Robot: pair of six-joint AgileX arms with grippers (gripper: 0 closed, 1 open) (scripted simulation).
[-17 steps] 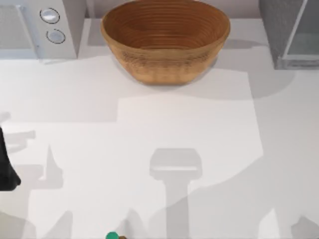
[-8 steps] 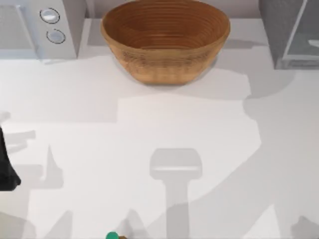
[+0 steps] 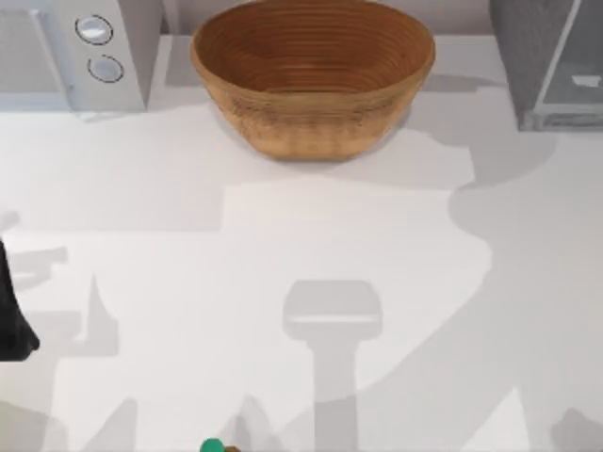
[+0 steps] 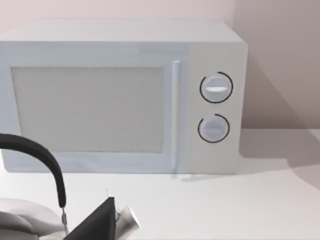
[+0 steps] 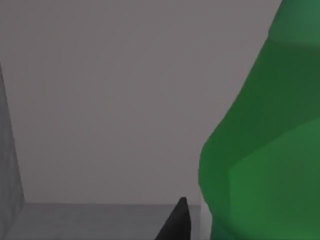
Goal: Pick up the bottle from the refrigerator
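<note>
At the top view's left edge your left arm (image 3: 13, 315) sits parked low over the white table (image 3: 283, 245). Its wrist view looks at the white boxy microwave with 2 round dials (image 4: 120, 97), and you cannot tell whether the left hand is released or clenched.

Going right, the brown woven round basket (image 3: 313, 75) stands at the back middle of the table. At the back right corner is the dark grey boxy refrigerator with its pale glassy panel in a light grey frame (image 3: 546, 61).

In the right wrist view the bright green bottle (image 5: 260, 150) looms very close against the grey inner wall, with 1 dark fingertip (image 5: 175, 225) just beside it. The bottle appears to sit inside the refrigerator, and the step in hand looks like the final approach to grasp it. Whether the right hand is clenched cannot be told. Your next move calls for closing squarely on the bottle's body, then drawing it straight out without scraping the frame.
</note>
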